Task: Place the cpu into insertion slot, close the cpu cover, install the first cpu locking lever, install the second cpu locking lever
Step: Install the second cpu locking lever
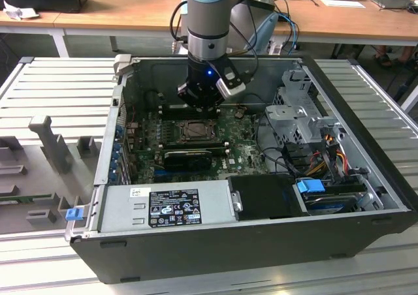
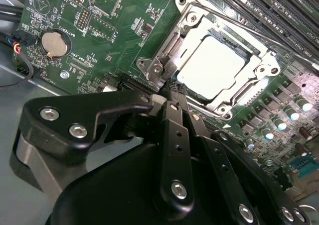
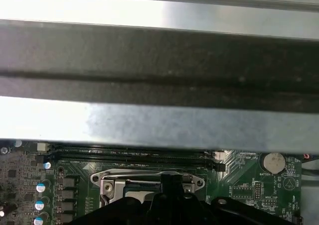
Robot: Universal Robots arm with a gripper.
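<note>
So the cpu [image 2: 212,65] is already sitting flat in the insertion slot [image 2: 238,47] with the cpu cover [image 2: 192,23] down over it, roughly mid-motherboard in the exterior view. The gripper [image 2: 172,88] has its fingers pinched together on nothing, tips right at the cover's corner by the hinge hardware. From the fingertips the chip lies around 1 o'clock in the second wrist view, just beside them.

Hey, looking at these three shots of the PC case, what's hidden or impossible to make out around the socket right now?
- Gripper: in the second wrist view the fingers meet at the cpu cover's corner; any contact is unclear.
- Locking levers: latched or loose is too fine to judge in both wrist views.
- Insertion slot: contacts hidden under the cpu.
- First wrist view: the gripper body blocks the socket's near half.
- Exterior view: the arm overhangs the socket.
</note>
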